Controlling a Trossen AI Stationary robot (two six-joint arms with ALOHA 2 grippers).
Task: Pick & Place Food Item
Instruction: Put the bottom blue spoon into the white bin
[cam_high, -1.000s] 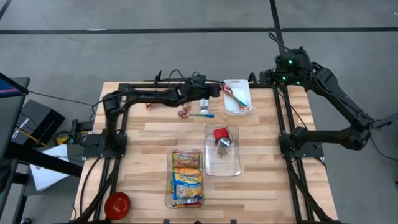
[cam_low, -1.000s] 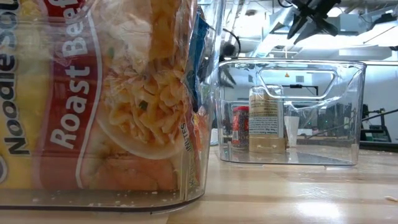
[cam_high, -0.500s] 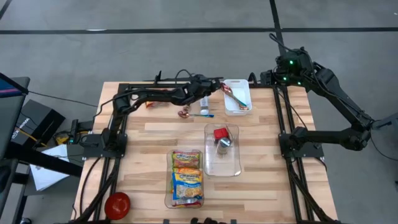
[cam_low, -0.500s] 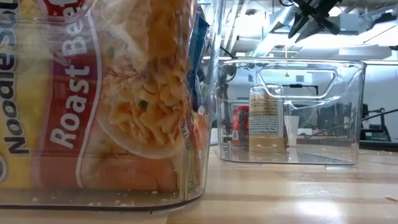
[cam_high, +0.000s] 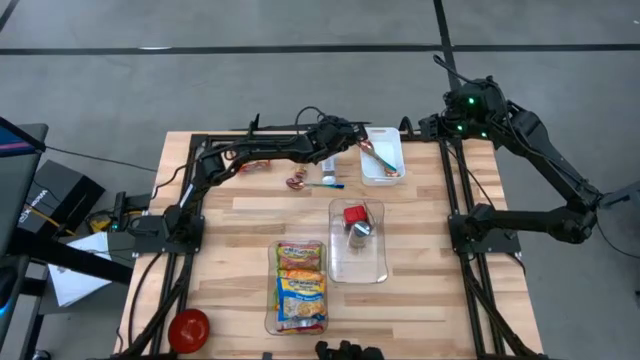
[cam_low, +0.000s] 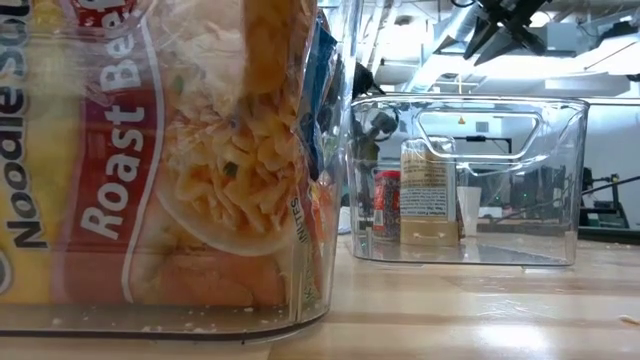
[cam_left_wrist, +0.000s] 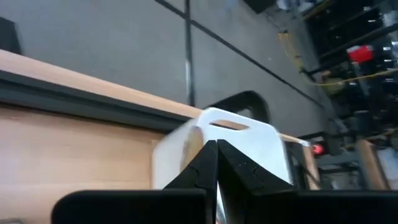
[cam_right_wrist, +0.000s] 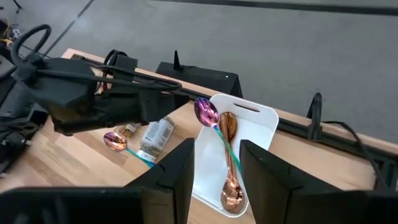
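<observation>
Spoons: you had four, three in one white tray; left gripper closed empty, right gripper partly open, empty; wooden table.

Only readable stuff is on the noodle packet pressed up against the near wall of the clear bin in the low view. It says "Roast Beef" in big white letters running sideways up a red band. Beside that, at the packet's edge, dark letters read "Noodle Sou", clipped. A line of small print runs along the packet's other edge, too tiny to make out. Farther back from the packet, the jar in the second clear bin has a label with text, but it's illegible.
</observation>
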